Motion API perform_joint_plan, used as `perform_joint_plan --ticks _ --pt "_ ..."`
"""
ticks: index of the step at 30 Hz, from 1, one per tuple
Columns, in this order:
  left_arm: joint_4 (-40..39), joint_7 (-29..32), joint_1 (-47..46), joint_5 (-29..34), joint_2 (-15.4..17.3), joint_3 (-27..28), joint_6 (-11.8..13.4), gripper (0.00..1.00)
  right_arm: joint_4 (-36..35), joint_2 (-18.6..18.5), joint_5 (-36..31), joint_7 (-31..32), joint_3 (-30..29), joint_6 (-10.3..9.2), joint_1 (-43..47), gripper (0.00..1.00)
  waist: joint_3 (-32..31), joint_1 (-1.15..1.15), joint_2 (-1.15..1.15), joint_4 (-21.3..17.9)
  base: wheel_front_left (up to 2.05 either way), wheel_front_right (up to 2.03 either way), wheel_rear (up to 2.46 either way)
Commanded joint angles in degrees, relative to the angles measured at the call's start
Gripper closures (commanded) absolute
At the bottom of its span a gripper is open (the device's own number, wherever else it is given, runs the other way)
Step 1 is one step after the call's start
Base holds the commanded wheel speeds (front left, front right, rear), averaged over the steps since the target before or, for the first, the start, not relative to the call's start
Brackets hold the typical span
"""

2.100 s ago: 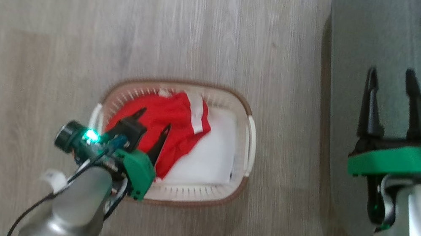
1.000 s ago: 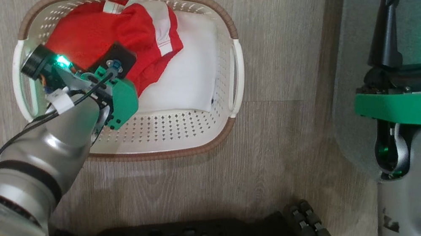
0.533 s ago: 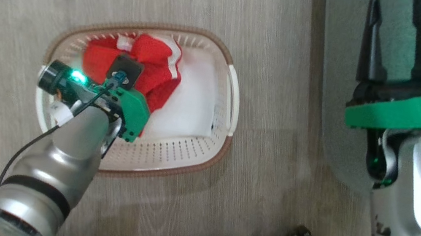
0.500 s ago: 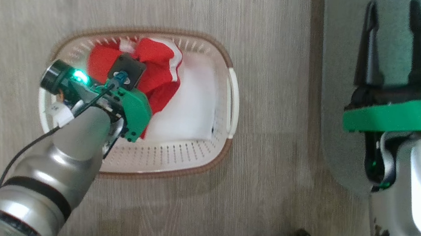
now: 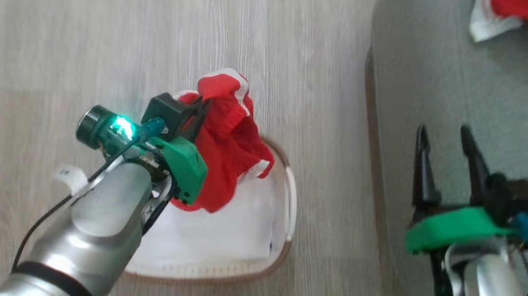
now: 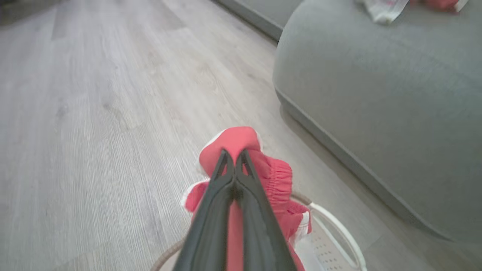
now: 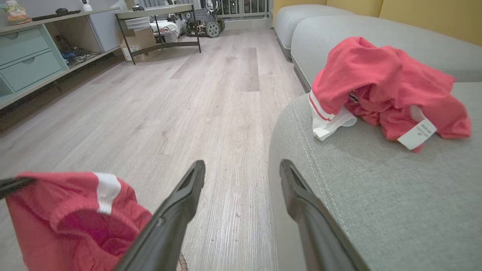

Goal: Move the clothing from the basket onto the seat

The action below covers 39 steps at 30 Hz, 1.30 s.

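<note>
Clothing: two red pieces, well apart. Held garment (image 5: pixel 228 155) is pinched in the left tool (image 5: pixel 202 105), jaws closed tight on a bunched fold with an elastic band and white trim. The rest of the fabric hangs below the fingers, over the left part of the basket (image 5: pixel 293 204). Can't tell whether the lowest fold touches the inside of the basket. In the left wrist view the red fold wraps both fingertips (image 6: pixel 226 160), and the basket's white handle shows below and to the right.

Second garment (image 7: pixel 380 75) lies crumpled on the seat (image 5: pixel 467 85), at the far right, with a white striped edge facing left.

Right tool (image 5: pixel 444 130) has its jaws spread wide and holds nothing. It hovers over the near left edge of the seat, fingers pointing away, well short of the second garment.

Basket sits on the wood floor (image 5: pixel 52 0), just left of the seat's rounded corner, not touching it. Inside it is a flat white liner (image 5: pixel 221 240), bare on the right side. The brown rim shows along the near edge.

White tag (image 7: pixel 417 134) on the second garment has print too small to read. No readable writing on the held garment.
</note>
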Motion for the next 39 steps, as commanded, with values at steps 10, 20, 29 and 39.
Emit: perform_joint_plan --ticks 10,20,29,39 --pt "-6.8 0.7 0.7 -3.3 0.6 1.8 -0.2 1.00 1.5 0.3 -0.6 -0.4 2.8 -0.02 6.0 0.00 -18.4 0.00 0.00 0.2 0.00 0.00 0.00" --pt "-13.5 5.1 -2.7 -3.9 0.6 0.9 -0.2 1.00 1.9 0.3 2.6 -0.4 10.8 -0.02 5.6 0.00 -22.2 0.00 0.00 1.3 0.00 0.00 0.00" --pt "-19.3 7.7 -3.5 -5.7 0.6 -2.3 -0.3 1.00 4.0 0.3 5.7 -0.4 21.9 -0.02 1.4 0.00 -24.5 0.00 0.00 3.1 0.00 0.00 0.00" --pt "-22.8 10.2 -4.3 -8.5 0.6 -7.1 1.7 1.00 6.9 0.3 12.5 -0.4 34.8 -0.02 -5.0 0.00 -25.8 0.00 0.00 4.7 0.00 0.00 0.00"
